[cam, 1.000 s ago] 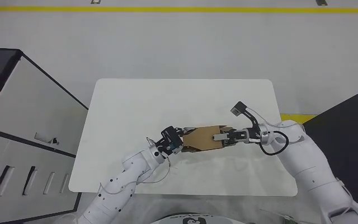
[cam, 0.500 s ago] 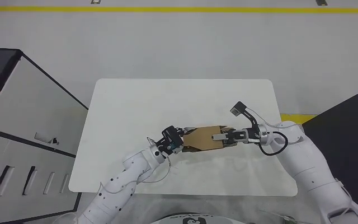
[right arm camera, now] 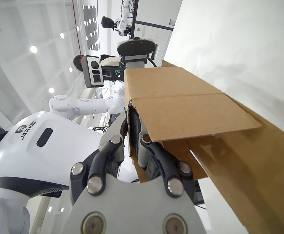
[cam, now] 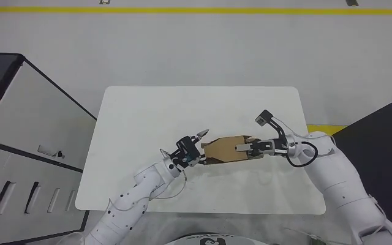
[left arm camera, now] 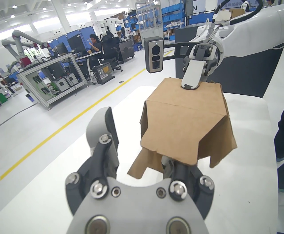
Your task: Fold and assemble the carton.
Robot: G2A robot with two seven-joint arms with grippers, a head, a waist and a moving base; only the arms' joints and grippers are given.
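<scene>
A white table (cam: 141, 116) stands on a pale floor (cam: 196, 49) crossed by a yellow line (cam: 196, 10), with a grey cabinet (cam: 37, 122) beside it and blue shelves (left arm camera: 170, 11) and ceiling lights (right arm camera: 33, 49) beyond.

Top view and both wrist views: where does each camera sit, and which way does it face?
Top view: above the arms, looking down at the table; both arms show, meeting at the carton.
Left wrist view: on the left wrist, facing along the open left gripper toward the carton.
Right wrist view: on the right wrist, facing along the right gripper, shut on the carton's edge.
Shared: both wrist views see the carton and the opposite arm.
</scene>
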